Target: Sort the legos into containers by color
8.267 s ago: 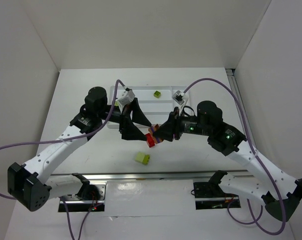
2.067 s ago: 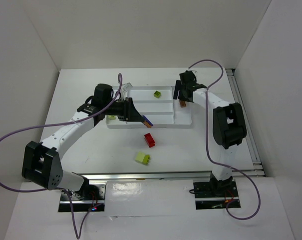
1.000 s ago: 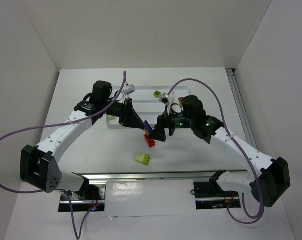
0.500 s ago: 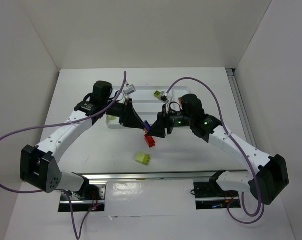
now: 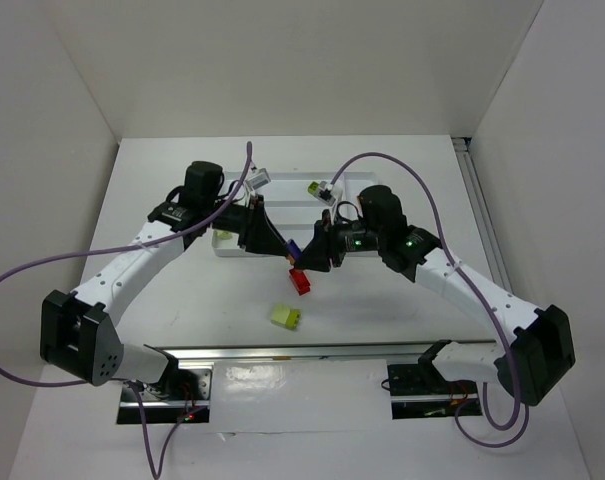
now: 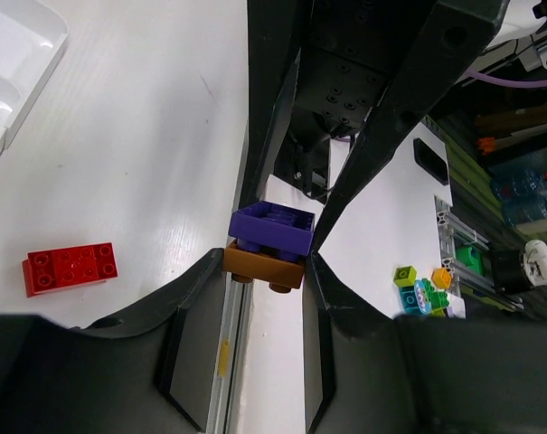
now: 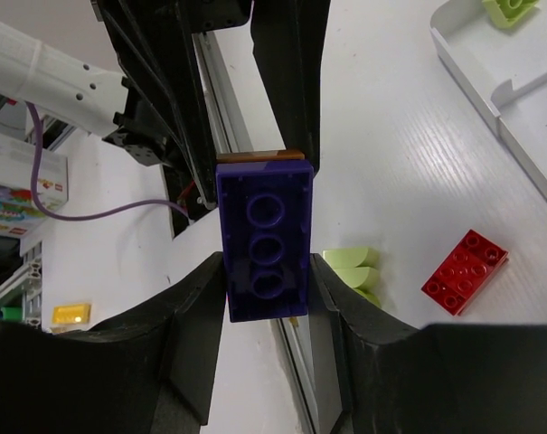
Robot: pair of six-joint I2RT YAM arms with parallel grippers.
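Observation:
A brown-orange brick (image 6: 264, 267) with a purple brick (image 6: 273, 228) stacked on it hangs above the table in front of the tray. My left gripper (image 5: 285, 251) is shut on the brown-orange brick. My right gripper (image 7: 266, 271) faces it and is shut on the purple brick (image 7: 264, 237). A red brick (image 5: 301, 282) lies on the table just below the two grippers. A pale yellow-green brick (image 5: 286, 317) lies nearer the front edge. The white tray (image 5: 282, 203) holds a lime brick (image 5: 314, 186) in a far compartment; both arms hide much of it.
White walls close in the table on the left, right and back. A metal rail (image 5: 282, 355) runs along the near edge by the arm bases. Purple cables loop over both arms. Loose coloured bricks (image 6: 422, 291) lie beyond the table in the left wrist view.
My right gripper has kept its jaws shut on the purple brick and shifted slightly toward the left gripper. The left arm has moved down; the bricks on the table have not moved.

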